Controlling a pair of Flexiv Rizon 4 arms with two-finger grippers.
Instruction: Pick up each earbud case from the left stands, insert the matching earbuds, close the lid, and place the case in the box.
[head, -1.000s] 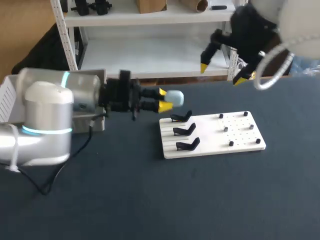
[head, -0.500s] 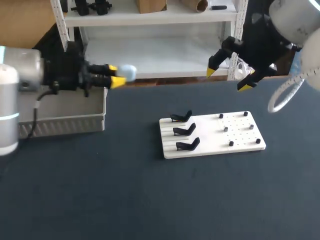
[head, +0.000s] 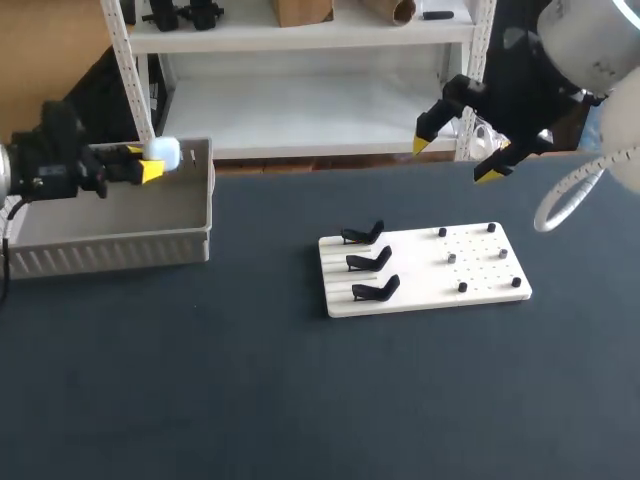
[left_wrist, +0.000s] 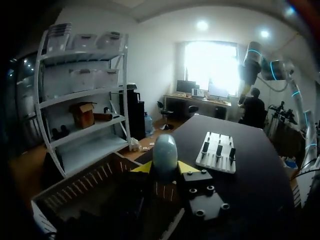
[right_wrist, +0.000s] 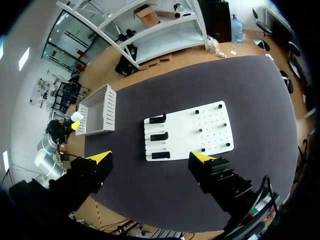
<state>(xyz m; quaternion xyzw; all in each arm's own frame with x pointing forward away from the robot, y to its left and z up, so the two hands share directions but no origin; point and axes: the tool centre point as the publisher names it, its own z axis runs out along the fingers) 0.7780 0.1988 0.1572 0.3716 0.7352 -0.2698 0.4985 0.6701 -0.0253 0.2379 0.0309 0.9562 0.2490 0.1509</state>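
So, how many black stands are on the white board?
3, all on the left part of the white board: rear stand, middle stand, front stand. None seems hidden.

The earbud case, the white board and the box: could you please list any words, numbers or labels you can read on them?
No text can be read in any view.
earbud case: plain pale blue, no marking visible.
white board: no print or numbers visible.
box: bare ribbed wall, no label visible.
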